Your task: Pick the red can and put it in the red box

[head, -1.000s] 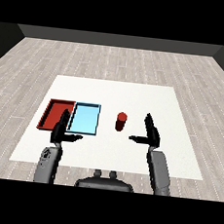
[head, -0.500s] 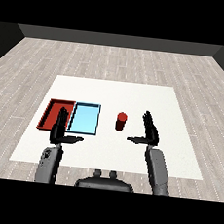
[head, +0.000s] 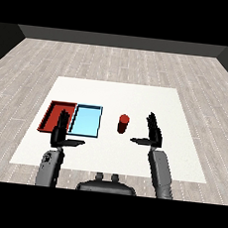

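Note:
A small red can (head: 123,123) stands upright on the white table (head: 138,96), just right of the two trays. The red tray (head: 53,110) lies at the left with the light blue tray (head: 87,120) beside it on its right. My right hand (head: 154,132) is open, fingers straight and thumb pointing left, a short way right of the can and apart from it. My left hand (head: 61,132) is open too, hovering over the near edge of the red tray and covering part of it.
Bare white table stretches behind the can and to the right of my right hand. Grey plank floor (head: 121,62) surrounds the table.
My right hand has edged slightly forward and to the left, toward the can. The left hand and the can have stayed where they were.

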### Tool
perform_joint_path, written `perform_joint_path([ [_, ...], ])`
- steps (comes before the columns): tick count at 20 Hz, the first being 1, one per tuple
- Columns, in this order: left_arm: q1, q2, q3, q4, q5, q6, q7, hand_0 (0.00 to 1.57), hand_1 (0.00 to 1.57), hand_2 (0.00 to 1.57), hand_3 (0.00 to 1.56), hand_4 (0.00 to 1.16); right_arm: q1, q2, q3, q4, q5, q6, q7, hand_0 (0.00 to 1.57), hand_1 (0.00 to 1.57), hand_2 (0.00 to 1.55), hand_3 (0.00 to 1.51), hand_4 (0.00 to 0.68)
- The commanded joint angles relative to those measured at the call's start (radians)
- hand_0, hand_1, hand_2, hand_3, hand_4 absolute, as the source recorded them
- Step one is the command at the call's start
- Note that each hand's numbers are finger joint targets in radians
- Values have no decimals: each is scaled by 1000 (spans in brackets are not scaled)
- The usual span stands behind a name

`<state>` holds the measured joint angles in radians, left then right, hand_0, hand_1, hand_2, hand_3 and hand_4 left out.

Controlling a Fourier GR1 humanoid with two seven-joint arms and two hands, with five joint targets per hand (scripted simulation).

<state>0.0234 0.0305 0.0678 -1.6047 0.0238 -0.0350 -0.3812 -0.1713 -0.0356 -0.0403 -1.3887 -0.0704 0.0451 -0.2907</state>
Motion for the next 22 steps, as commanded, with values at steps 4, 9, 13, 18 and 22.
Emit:
perform_joint_path([
  [4, -6, 19, 20, 73, 1, -15, -60, 0, 0, 0, 0, 0, -62, 9, -14, 110, -4, -3, -46, 0, 0, 0, 0, 0],
  [9, -3, -11, 2, 52, 6, 7, -50, 0, 0, 0, 0, 0, -132, -23, -40, 128, -38, 6, 6, 0, 0, 0, 0, 0],
  [13, 7, 25, 23, 13, 32, -25, -14, 0, 0, 0, 0, 0, -160, 4, -25, 212, -43, 11, -42, 0, 0, 0, 0, 0],
  [18, -23, -19, -19, 65, -14, 23, -39, 0, 0, 0, 0, 0, -206, 25, -24, 338, -71, -22, -85, 0, 0, 0, 0, 0],
  [22, 40, -14, -18, -35, 4, 11, -41, 0, 0, 0, 0, 0, -272, 33, -37, 462, -105, -18, -142, 0, 0, 0, 0, 0],
])
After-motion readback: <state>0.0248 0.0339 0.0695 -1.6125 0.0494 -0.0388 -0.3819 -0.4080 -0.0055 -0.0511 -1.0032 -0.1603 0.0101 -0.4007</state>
